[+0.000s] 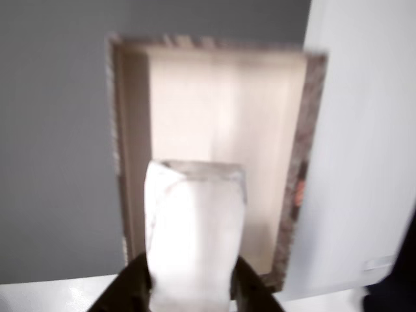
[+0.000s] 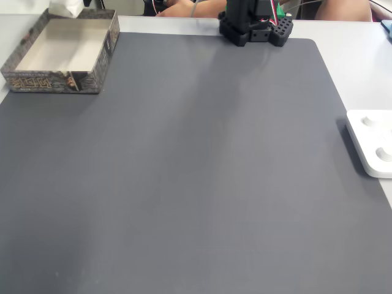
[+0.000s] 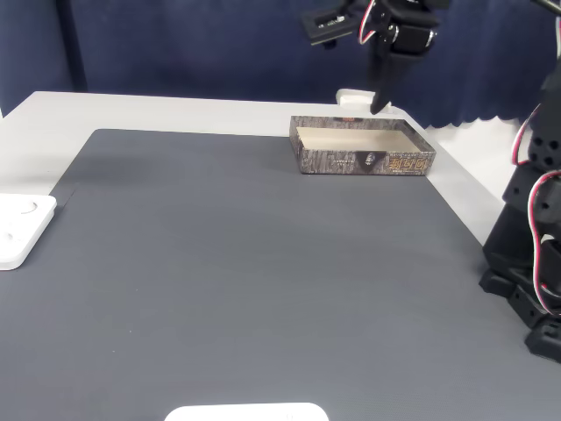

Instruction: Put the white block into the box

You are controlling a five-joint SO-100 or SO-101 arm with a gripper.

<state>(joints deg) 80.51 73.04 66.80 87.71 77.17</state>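
- The gripper is up over the box, and in the other view it has the block clamped between its two dark fingers.
- The block stands nearly upright in that grip, pale and a little blurred, its top end hanging over the cream floor of the box.
- In a fixed view the gripper hangs off the arm above the far rim of the box, with a bit of white block showing just beside it.
- The box sits on the far right part of the grey mat in that view, its outer walls dark and patterned, its inside pale.
- In the other fixed view the box is at the top left corner of the mat, and the block peeks in at the top edge just over its far wall.
- The arm's black base sits at the top of that view.
- A white device lies off the mat's right edge there, well apart from the box.
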